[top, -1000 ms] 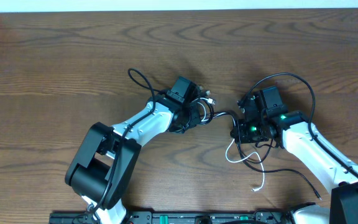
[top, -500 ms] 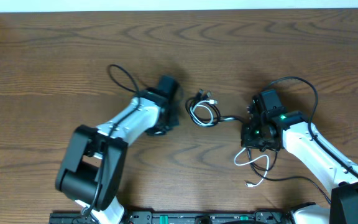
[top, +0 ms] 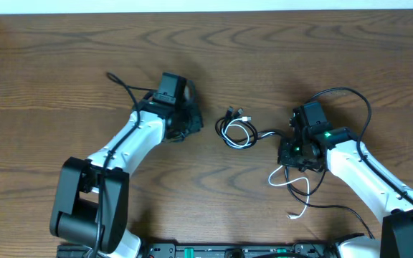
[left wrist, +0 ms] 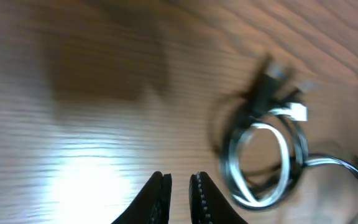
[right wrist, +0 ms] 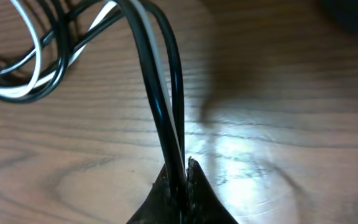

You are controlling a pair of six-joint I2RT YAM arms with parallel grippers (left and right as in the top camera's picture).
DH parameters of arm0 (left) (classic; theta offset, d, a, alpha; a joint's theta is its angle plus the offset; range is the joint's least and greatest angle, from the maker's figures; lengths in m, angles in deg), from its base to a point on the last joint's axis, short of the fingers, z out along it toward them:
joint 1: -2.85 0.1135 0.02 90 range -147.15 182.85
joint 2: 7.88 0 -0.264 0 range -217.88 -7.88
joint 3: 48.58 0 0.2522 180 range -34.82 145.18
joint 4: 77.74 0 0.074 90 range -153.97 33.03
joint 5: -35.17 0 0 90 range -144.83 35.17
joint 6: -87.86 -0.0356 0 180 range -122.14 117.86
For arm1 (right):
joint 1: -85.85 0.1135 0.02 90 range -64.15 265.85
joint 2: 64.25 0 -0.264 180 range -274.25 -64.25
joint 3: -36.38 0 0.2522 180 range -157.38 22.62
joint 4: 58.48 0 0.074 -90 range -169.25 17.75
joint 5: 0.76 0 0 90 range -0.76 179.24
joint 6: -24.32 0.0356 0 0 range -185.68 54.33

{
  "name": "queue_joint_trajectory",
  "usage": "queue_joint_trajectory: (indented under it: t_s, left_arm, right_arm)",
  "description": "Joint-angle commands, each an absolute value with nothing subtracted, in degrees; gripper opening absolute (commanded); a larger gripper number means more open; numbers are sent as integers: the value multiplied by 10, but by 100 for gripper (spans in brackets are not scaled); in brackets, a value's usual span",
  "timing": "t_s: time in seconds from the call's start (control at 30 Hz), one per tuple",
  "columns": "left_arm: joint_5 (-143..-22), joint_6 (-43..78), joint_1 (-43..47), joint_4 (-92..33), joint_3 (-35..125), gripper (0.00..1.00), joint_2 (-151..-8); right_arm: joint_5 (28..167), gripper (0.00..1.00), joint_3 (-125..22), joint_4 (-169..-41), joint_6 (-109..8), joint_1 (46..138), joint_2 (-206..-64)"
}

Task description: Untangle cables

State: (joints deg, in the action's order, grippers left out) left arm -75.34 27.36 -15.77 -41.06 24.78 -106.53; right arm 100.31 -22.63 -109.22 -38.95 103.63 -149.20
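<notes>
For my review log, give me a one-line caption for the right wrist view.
Right gripper, jaws pinched on the cables, black strands and one white, rising from the wooden table.

The right gripper [right wrist: 182, 177] is pinching the cables [right wrist: 160, 99] between its two dark fingers [right wrist: 201, 196]. Two black cords and one white one are rising up from the fingertips, then bending away to the left. Far from the fingers, they are looping over the brown wooden table [right wrist: 278, 143].
</notes>
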Motion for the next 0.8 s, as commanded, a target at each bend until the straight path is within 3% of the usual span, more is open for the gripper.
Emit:
queue_joint_trajectory:
  t_s: [0.0, 0.4, 0.77]
  left_arm:
    - [-784, 253, -177, -425, 246, 17, -1084]
    - [-784, 284, -221, -488, 246, 23, -1161]
    - [-799, 316, -226, -546, 246, 23, -1172]
  right_arm:
    - [1030, 1, -225, -1091, -400, 1046, -1497]
    - [1030, 1, -225, -1091, -401, 1054, -1497]
    - [1030, 1, -225, -1091, -401, 1054, -1497]
